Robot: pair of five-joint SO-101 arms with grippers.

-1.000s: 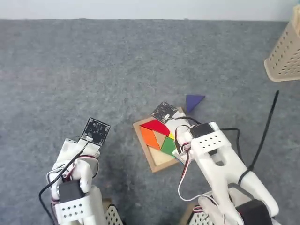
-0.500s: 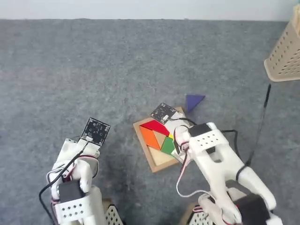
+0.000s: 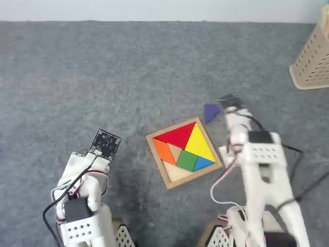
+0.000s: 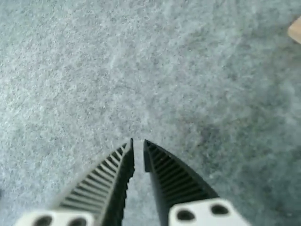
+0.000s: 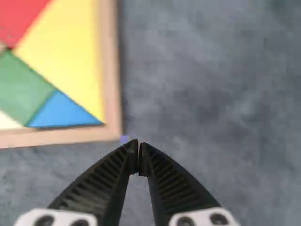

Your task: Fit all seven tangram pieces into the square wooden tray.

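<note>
The square wooden tray (image 3: 155,137) lies in the middle of the carpet. It holds red (image 3: 177,136), yellow (image 3: 198,144), orange (image 3: 163,151), green (image 3: 185,160) and blue (image 3: 203,163) pieces, with a pale bare patch at its near corner. A purple triangle (image 3: 212,111) lies on the carpet just beyond the tray. My right arm (image 3: 257,154) stands to the right of the tray. My right gripper (image 5: 137,147) is shut and empty, its tips beside a corner of the tray (image 5: 112,70). My left gripper (image 4: 138,142) is slightly open over bare carpet, left of the tray.
A beige perforated basket (image 3: 312,56) stands at the far right edge. Grey carpet covers the whole table, with wide open room behind and left of the tray. A tray corner (image 4: 296,29) shows at the edge of the left wrist view.
My right arm has swung off the tray to its right and farther back, uncovering the yellow and blue pieces. The left arm has not moved.
</note>
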